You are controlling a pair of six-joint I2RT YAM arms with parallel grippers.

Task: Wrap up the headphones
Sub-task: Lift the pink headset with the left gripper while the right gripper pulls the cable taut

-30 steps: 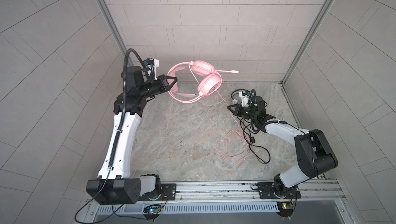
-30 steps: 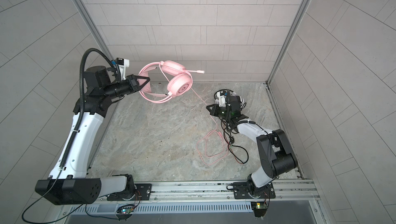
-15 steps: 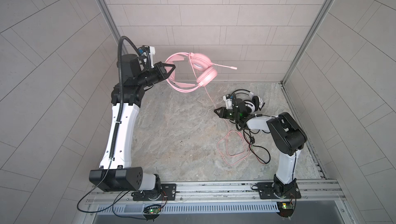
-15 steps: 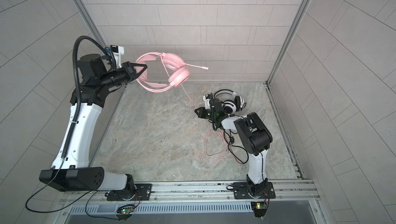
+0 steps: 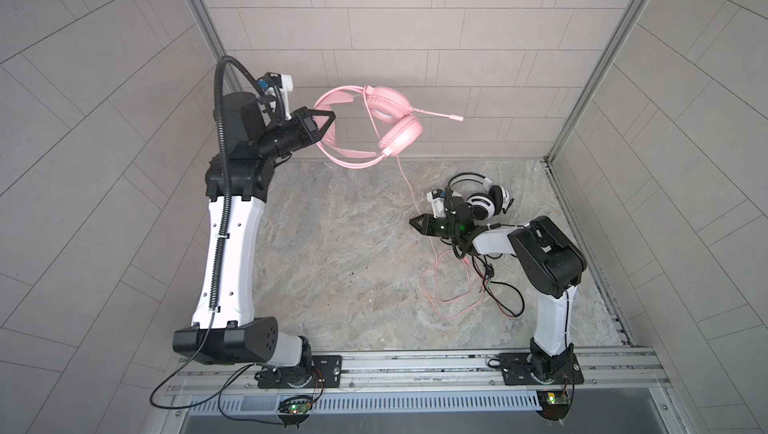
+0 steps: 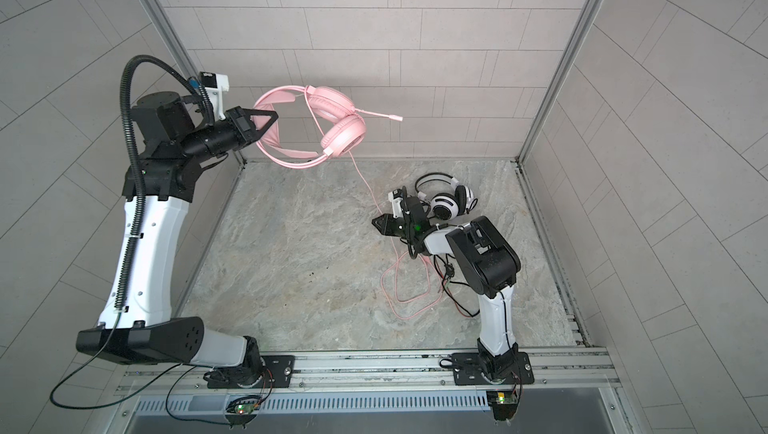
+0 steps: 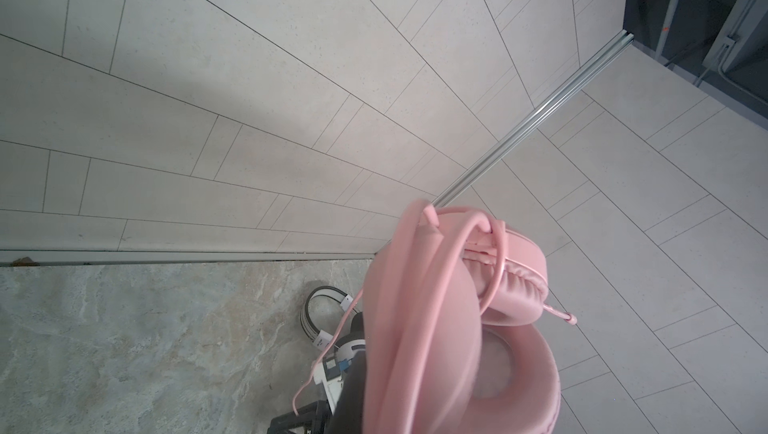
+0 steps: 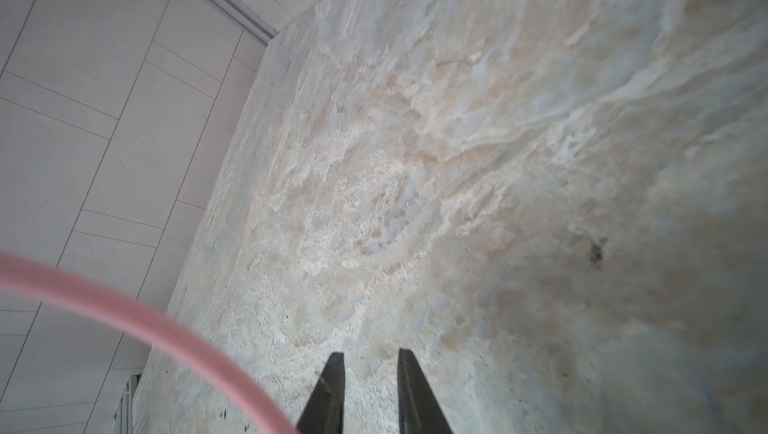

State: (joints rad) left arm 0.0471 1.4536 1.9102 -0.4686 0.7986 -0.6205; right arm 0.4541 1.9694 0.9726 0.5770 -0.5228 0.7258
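Holding the pink headset (image 5: pixel 397 132) by its headband (image 5: pixel 338 97), the left end effector (image 5: pixel 329 120) is clamped on the band, high above the bench (image 5: pixel 332 253) near the back wall. The pink cable (image 5: pixel 409 186) drops from the lower earcup and slants down toward the right arm, running roughly far-to-near in both top views. It ends in loose loops (image 5: pixel 446 286) on the bench by that arm. The right end effector (image 5: pixel 415 222) sits low over the bench, pointing toward the middle, jaws nearly shut on the pink cable. In the right wrist view the cable runs in to the fingers, which hold it. The right arm has caught the strand, with the cable between the fingers. The white-and-black headset (image 5: pixel 482 207) lies on the bench just behind the right end effector, untouched. Its black cable (image 5: pixel 509 290) is tangled across the pink loops, a likely snag if the pink strand is pulled. One turn of cable seems to lie over the headband, so the wrap looks to be at an early stage.
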